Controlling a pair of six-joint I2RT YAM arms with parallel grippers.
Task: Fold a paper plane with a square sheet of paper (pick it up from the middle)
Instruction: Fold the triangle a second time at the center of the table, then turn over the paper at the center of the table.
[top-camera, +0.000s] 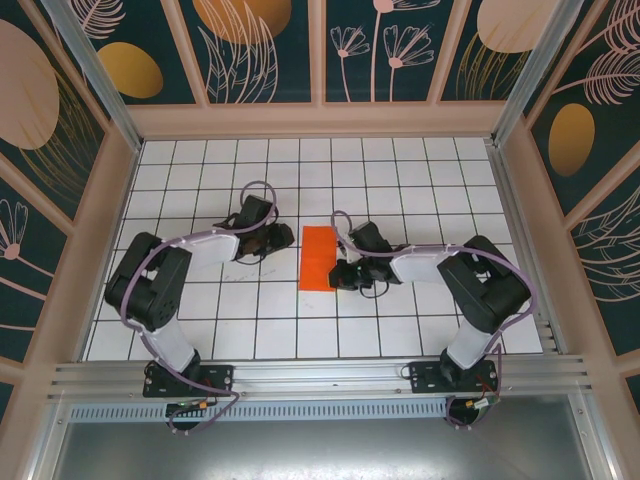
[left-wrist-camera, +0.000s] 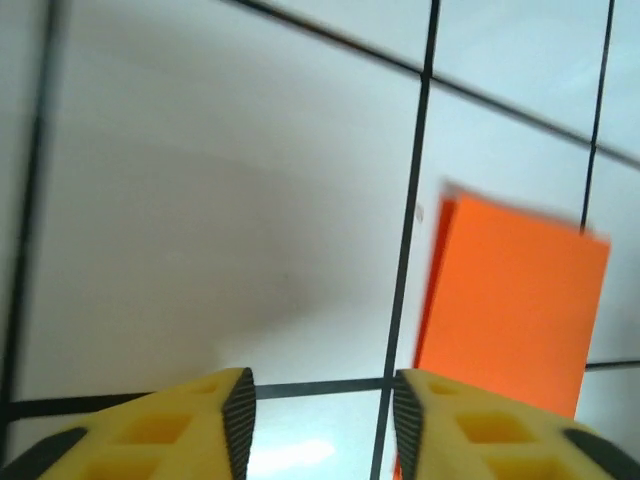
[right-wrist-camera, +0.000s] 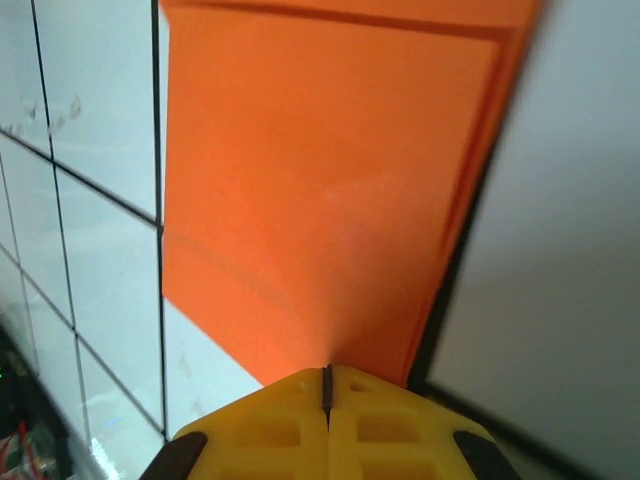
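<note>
Tiled table (top-camera: 400, 170) — paper (top-camera: 318, 257) edge hidden, perhaps pinched, behind right gripper (right-wrist-camera: 326, 378).

Bright and even up top, soft and smeary up close.
From overhead we get flat white light on the table (top-camera: 400, 160), faint shadows under the arms (top-camera: 160, 280), and patterned walls (top-camera: 265, 50) looking dim. In the left wrist view the orange paper (left-wrist-camera: 510, 300) has a smeared top edge, a broad grey shadow crosses the tiles (left-wrist-camera: 200, 200), and glare sits between the yellow fingers (left-wrist-camera: 170, 430). In the right wrist view we're seeing everything soft, and the tile right of the paper is shaded grey.
</note>
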